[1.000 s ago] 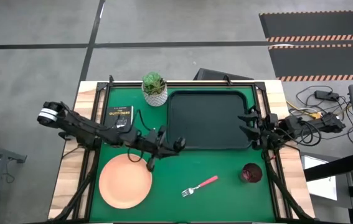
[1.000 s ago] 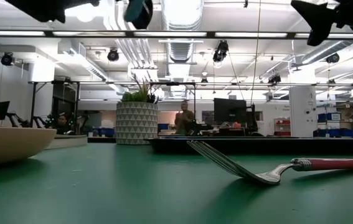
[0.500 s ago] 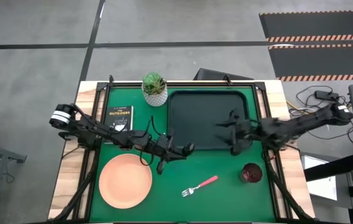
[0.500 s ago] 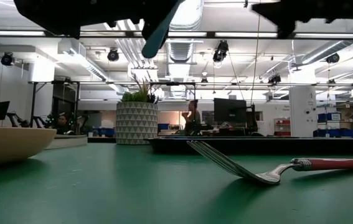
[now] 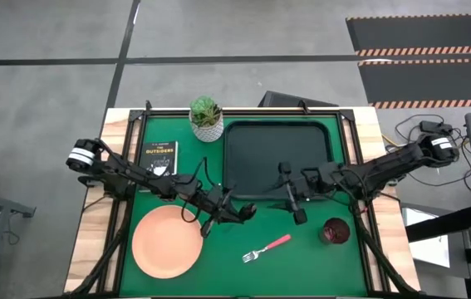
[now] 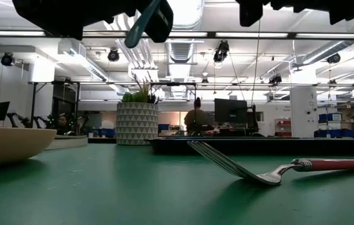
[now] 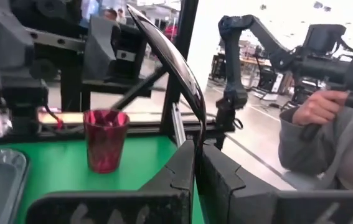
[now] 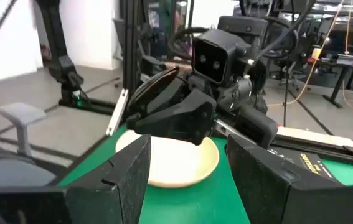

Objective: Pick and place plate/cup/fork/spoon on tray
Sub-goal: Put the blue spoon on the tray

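My left gripper hovers between the salmon-orange plate and the black tray. It is shut on the spoon, whose dark bowl sticks out past the fingertips. The spoon's light blue handle shows in the low view. My right gripper is open and empty over the tray's near rim, facing the left gripper. The pink-handled fork and the maroon cup rest on the green mat near the front. My left gripper pinches the spoon between its two shut fingers, on the dark metal just below the bowl. The fingers lie about level and point toward the table's right. The bowl stands edge-on beyond the fingertips, and the spoon is lifted clear of the table.
A white pot with a green plant and a small black book stand at the far left. The plate also shows in the right wrist view and the cup in the left wrist view. A person's hand shows beyond the table's right edge.
My right gripper has swung from the table's right edge toward the left and near side, across the tray's near rim, closer to the left gripper. My left gripper has moved a little toward the right and near edge, still holding the spoon.
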